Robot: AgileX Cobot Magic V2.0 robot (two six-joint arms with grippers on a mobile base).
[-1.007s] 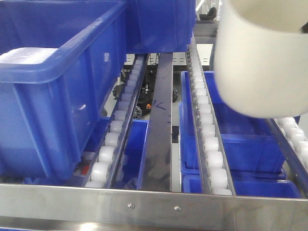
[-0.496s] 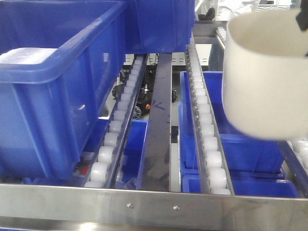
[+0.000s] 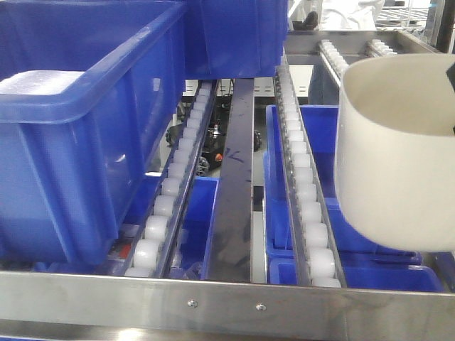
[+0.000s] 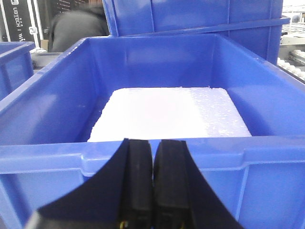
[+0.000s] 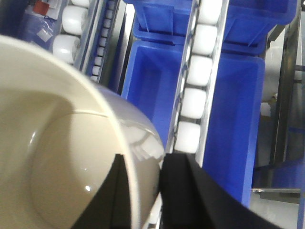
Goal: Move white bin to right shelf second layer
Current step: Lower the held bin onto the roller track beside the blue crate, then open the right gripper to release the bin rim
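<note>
White bin (image 3: 394,163): rim clamped between right hand (image 5: 143,191) fingers, held tilted above roller tracks of right shelf second layer (image 3: 306,206). Left hand (image 4: 152,186): fingers together, facing blue crate (image 4: 157,95) holding white foam.

Blue crates (image 3: 78,128) on steel racking (image 3: 227,302)

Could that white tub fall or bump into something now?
It might. The right gripper pinches only one thin wall of the glossy cream-white plastic tub, so the tub could tip or slip. It hangs above the sloped white roller track; set down, it may roll toward the riveted steel front rail.
</note>
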